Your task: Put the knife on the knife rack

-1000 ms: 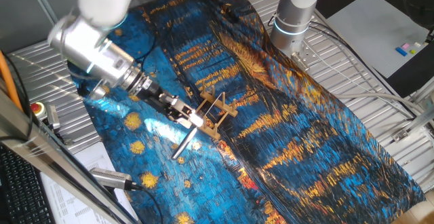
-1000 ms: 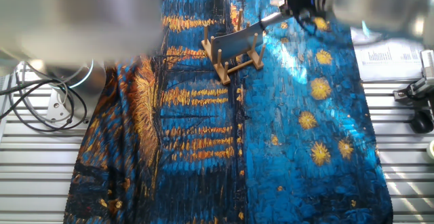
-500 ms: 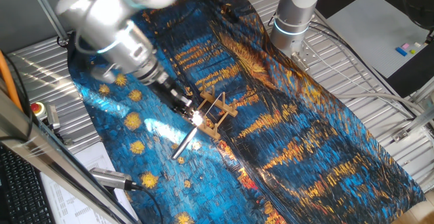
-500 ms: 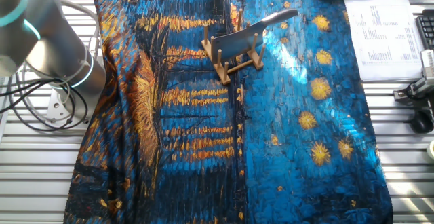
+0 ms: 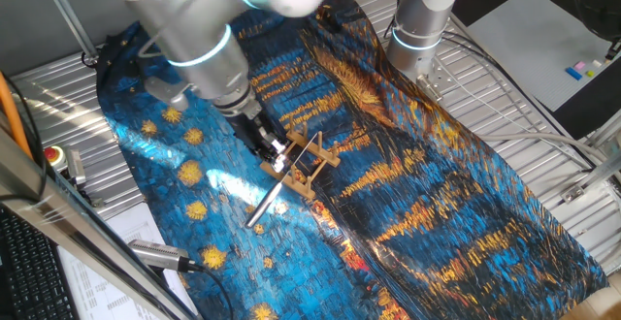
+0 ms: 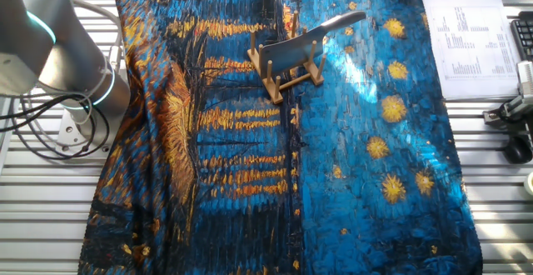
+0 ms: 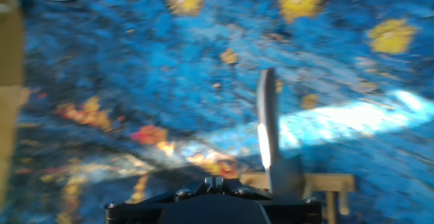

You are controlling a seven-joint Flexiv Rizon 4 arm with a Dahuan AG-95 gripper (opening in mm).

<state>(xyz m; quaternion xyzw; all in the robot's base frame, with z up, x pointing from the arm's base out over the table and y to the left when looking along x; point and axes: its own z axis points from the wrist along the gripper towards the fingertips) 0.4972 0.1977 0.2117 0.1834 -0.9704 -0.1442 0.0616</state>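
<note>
The knife rests on edge in the wooden knife rack (image 6: 287, 71), its grey blade (image 6: 290, 52) between the pegs and its silver handle (image 6: 341, 22) sticking out past the end. In one fixed view the handle (image 5: 264, 207) slopes down from the rack (image 5: 309, 165) to the blue cloth. My gripper (image 5: 277, 155) hangs just above the rack's near end, apart from the knife. In the hand view its fingertips (image 7: 218, 181) are pressed together and hold nothing, with the handle (image 7: 266, 125) and rack (image 7: 329, 183) ahead and to the right.
A blue and gold painted cloth (image 6: 358, 158) covers the table. A second arm's base (image 5: 419, 31) stands at the back. A silver cylinder with a black cable (image 5: 160, 254) and a red button (image 5: 53, 155) lie off the cloth. Papers (image 6: 470, 37) lie beside it.
My gripper has come off the knife handle and the arm has swung upward and back. The knife stays in the rack, unmoved.
</note>
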